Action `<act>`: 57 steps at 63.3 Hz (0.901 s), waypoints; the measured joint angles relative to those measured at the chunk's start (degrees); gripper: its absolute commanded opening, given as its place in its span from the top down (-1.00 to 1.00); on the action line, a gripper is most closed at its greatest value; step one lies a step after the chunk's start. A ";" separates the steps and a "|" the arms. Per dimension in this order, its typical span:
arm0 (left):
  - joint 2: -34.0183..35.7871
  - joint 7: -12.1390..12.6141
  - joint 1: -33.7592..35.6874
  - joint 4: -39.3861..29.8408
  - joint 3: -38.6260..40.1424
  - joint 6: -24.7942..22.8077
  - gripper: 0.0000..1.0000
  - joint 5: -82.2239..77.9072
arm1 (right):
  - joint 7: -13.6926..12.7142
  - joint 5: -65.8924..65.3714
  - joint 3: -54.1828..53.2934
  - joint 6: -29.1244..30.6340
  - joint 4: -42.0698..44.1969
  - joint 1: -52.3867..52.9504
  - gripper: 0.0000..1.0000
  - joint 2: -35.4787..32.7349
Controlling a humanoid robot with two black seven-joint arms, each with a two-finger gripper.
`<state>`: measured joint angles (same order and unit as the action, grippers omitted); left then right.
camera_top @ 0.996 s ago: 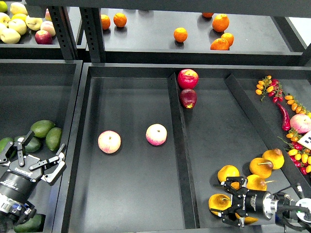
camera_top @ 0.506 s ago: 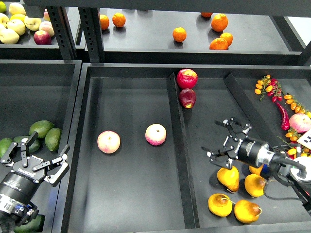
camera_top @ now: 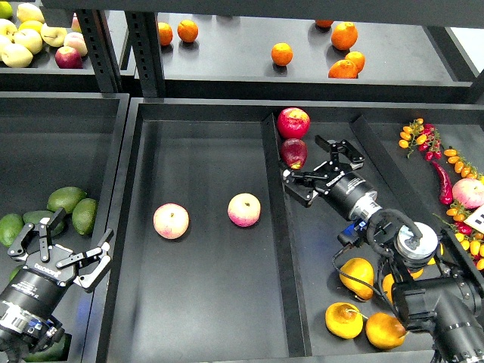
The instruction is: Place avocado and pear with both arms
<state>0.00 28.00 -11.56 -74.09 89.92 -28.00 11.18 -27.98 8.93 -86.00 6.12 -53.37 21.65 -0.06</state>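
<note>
My left gripper (camera_top: pixel 62 243) is open and empty in the left bin, just in front of a heap of avocados. A dark green avocado (camera_top: pixel 35 219) lies there among paler ones (camera_top: pixel 66 199), right behind the gripper's fingers. My right gripper (camera_top: pixel 316 168) is open and empty in the right compartment, next to a dark red apple (camera_top: pixel 293 153). Several golden pears lie at the front right. The front-left pear (camera_top: pixel 342 319) has a stem and a brownish patch. My right arm partly covers another pear (camera_top: pixel 356 276).
Two pink-cream apples (camera_top: pixel 171 221) (camera_top: pixel 244 209) lie in the middle compartment. A red apple (camera_top: pixel 293 122) sits by the divider (camera_top: pixel 278 227). Oranges (camera_top: pixel 281 54) and apples (camera_top: pixel 68 57) are on the back shelf. Small tomatoes and chillies (camera_top: pixel 439 162) lie at the right.
My right gripper has left the pears at the front right and swung up and left to the red apples, empty and open. My left gripper stays open and has barely moved.
</note>
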 measured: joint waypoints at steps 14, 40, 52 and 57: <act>0.00 0.00 5.35 7.57 0.46 0.00 -0.99 -0.01 | -0.02 -0.62 -1.92 4.57 4.80 -0.67 -0.99 0.07; 0.00 0.01 8.58 12.73 -0.77 0.00 -0.99 0.90 | 4.83 -0.58 -1.89 7.38 2.65 -8.43 -0.99 0.06; 0.00 0.01 7.36 12.72 -1.40 0.00 -0.99 1.97 | 7.40 -0.37 -0.97 13.76 -3.11 -18.94 -0.99 0.06; 0.00 0.01 6.11 12.43 -1.53 0.00 -0.99 2.38 | 7.54 -0.36 -0.20 17.62 -4.61 -23.40 -0.99 0.06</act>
<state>0.00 28.00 -5.45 -61.65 88.39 -28.00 13.56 -20.44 8.57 -86.20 23.75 -57.98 -1.75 -0.01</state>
